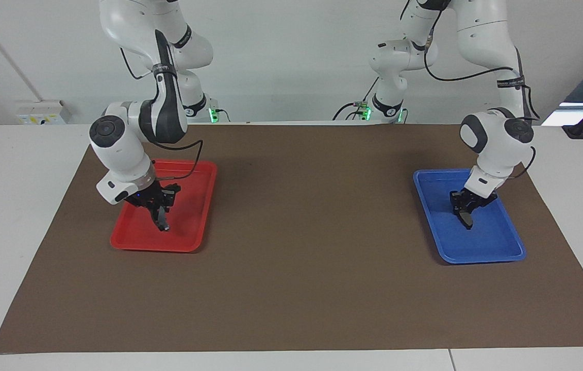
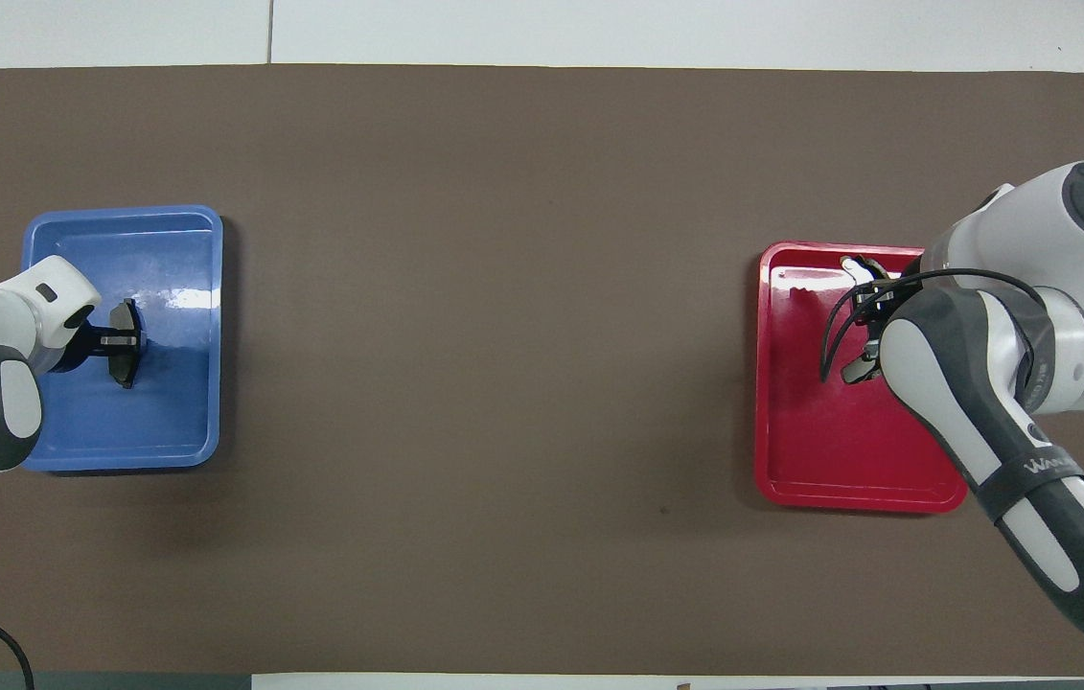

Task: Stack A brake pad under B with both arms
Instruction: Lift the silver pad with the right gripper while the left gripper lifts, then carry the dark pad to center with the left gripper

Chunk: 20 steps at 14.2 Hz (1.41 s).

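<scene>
The A brake pad [image 1: 468, 220] [image 2: 126, 331], short and dark grey, stands on edge in the blue tray [image 1: 477, 257] [image 2: 120, 213]. My left gripper [image 1: 464, 210] [image 2: 118, 337] is shut on it from above. B [image 1: 164, 222] [image 2: 854, 371], the longer curved black pad, hangs on edge over the red tray [image 1: 152, 246] [image 2: 848, 494]. My right gripper [image 1: 160, 212] [image 2: 872, 305] is shut on it. In the overhead view the right arm hides most of B, and only its two ends show.
The trays sit on a brown mat [image 1: 312, 232], the blue one toward the left arm's end and the red one toward the right arm's end. Bare mat lies between them. White table borders the mat.
</scene>
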Motion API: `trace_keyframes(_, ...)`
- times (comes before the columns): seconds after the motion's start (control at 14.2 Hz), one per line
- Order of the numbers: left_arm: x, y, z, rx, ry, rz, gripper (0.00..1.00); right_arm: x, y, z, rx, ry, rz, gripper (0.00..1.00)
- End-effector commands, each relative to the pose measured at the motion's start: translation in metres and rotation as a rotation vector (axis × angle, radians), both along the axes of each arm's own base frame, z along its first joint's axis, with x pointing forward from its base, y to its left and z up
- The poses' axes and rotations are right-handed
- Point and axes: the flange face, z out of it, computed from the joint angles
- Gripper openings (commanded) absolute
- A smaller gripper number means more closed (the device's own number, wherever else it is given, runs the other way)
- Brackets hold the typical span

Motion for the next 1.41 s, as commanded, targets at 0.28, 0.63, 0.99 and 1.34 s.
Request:
trace_keyframes(0.28, 0.018, -0.052, 0.082, -0.019, 0.04, 0.03, 0.1, 0.019, 0.007, 0.025, 0.001, -0.002, 0.041, 0.05)
trace_keyframes(0.63, 0.013, -0.174, 0.087, -0.03, 0.039, 0.051, 0.05, 0.021, 0.006, 0.027, 0.001, -0.007, 0.041, 0.05)
trace_keyframes(0.99, -0.018, -0.32, 0.053, -0.06, -0.006, 0.076, 0.01, 0.021, 0.006, 0.027, 0.001, -0.01, 0.041, 0.05)
trace_keyframes(1.34, -0.049, -0.414, 0.009, -0.075, -0.018, 0.061, 0.01, 0.021, 0.007, 0.025, 0.002, -0.009, 0.04, 0.05)
